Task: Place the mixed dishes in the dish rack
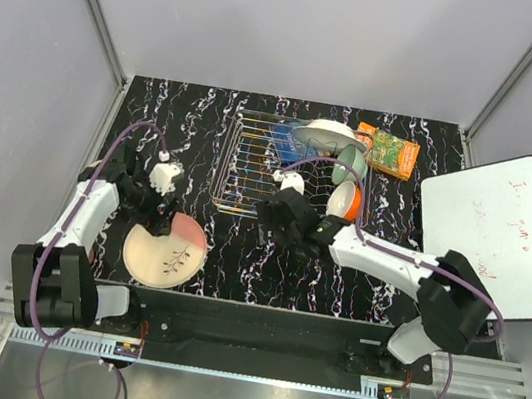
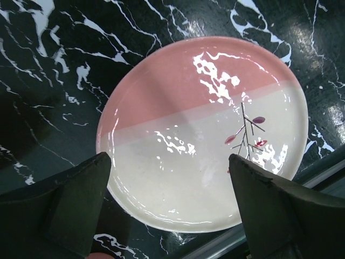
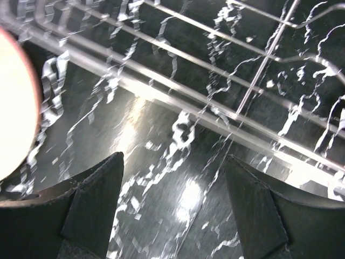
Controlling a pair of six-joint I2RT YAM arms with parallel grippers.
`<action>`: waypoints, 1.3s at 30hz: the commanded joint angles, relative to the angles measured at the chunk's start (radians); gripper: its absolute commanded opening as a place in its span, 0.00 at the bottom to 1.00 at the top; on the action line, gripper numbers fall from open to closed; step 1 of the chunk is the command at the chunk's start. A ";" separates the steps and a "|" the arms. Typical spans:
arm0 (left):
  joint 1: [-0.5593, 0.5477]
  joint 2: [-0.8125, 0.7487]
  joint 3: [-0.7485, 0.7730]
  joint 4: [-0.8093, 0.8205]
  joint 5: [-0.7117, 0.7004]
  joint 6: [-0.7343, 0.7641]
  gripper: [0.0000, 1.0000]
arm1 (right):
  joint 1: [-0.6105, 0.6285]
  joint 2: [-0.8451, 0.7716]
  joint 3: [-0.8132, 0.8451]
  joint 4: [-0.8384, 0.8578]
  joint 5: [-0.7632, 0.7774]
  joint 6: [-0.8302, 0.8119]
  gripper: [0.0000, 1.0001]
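The left claw (image 2: 170,162) is held spread wide, with nothing gripped. It is poised over the pink-and-cream plate (image 2: 199,135), whose near rim is seen between the two fingers (image 2: 59,210). The fingers do not touch the plate. The plate lies flat on the black marbled table (image 1: 188,116), well left of the rack (image 1: 250,172) and not in it. The right claw (image 3: 173,159) is likewise spread and empty. It is held low over bare table just in front of the rack's wires, and a cream curved edge is seen at the far left of its wrist view. In the rack, a white plate (image 1: 329,136) is propped at the rear. A green bowl (image 1: 350,162) and an orange bowl (image 1: 345,202) are stood on edge along the right side. A blue packet (image 1: 280,141) is seen among the rear wires. An orange packet (image 1: 387,150) lies just beyond the rack's right rear corner. A white board (image 1: 499,231) is placed at the far right.
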 commanded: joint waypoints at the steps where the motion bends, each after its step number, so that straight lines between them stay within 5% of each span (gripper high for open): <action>1: 0.049 -0.051 0.076 -0.054 0.049 0.032 0.94 | 0.066 -0.129 -0.037 0.048 -0.035 0.014 0.82; 9: 0.162 -0.040 0.030 -0.118 -0.021 0.177 0.93 | 0.226 -0.072 -0.012 0.033 0.016 0.034 0.81; 26: 0.229 0.062 -0.079 -0.115 -0.120 0.228 0.93 | 0.238 -0.086 -0.050 0.073 0.047 0.043 0.81; 39: 0.113 0.240 0.022 -0.227 0.037 0.144 0.66 | 0.238 -0.075 -0.047 0.097 0.001 0.029 0.86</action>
